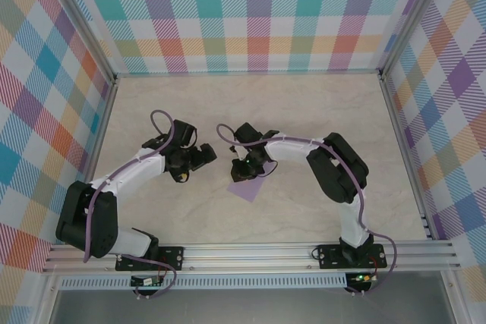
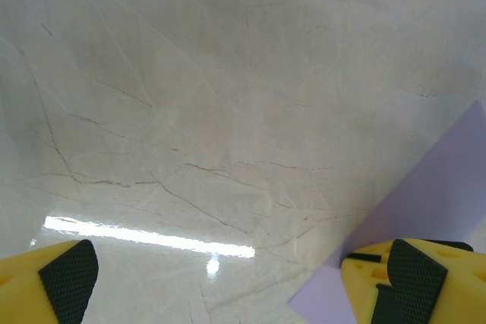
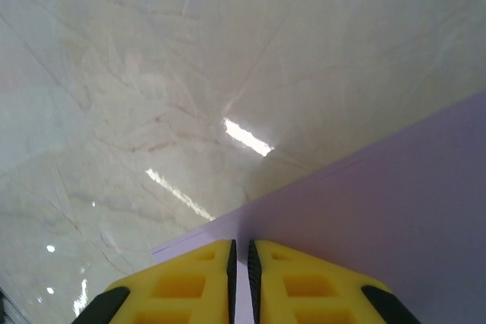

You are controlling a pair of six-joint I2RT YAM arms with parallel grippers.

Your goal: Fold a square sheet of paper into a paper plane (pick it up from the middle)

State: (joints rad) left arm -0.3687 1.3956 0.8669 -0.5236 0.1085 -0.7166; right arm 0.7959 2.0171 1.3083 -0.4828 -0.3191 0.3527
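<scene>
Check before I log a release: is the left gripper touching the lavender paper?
Apart. The top view shows bare table between the left gripper and the lavender paper.

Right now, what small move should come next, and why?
Probably the left hand should ease sideways toward the thin lavender sheet of paper: its jaws stand wide open with only a paper edge beside them, while the right hand is slightly open and opening over the sheet.
</scene>
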